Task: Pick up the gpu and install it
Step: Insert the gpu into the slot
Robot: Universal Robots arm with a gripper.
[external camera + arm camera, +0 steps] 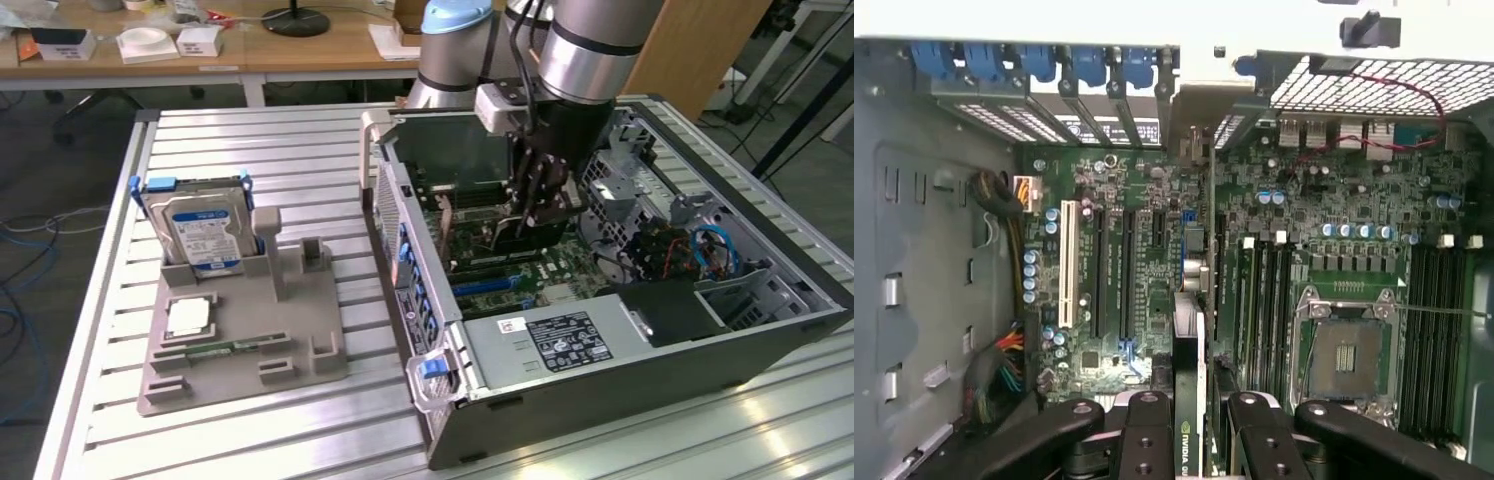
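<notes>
Table [267, 440]: a slatted aluminium surface carrying an open computer case and, towards the exterior view's left, a grey parts holder.
Computer case [641, 390]: it lies on its side with the panel off, showing the motherboard, a power supply [561, 340] and bundled cables.
Arm [587, 50]: silver and grey, it reaches down from above into the case.
Motherboard [1124, 200]: green, with long black expansion slots and one white slot on one side of the card, and the memory slots and bare processor socket [1349, 360] on the other.
Parts holder [240, 340]: a silver hard drive [207, 235] with a blue-white label stands upright in it, and a narrow green memory stick [220, 348] lies flat nearer the front.
Gpu [1191, 370]: seen edge-on in the wrist view, it is a thin green board with a black shroud bearing white lettering, and its silver bracket end points at the row of blue-latched rear slots. It stands upright over the motherboard, in line with the slots; whether it is seated cannot be told.
Gripper [1196, 410]: its black fingers [1144, 430] are slightly apart and opening, on either face of the gpu.
</notes>
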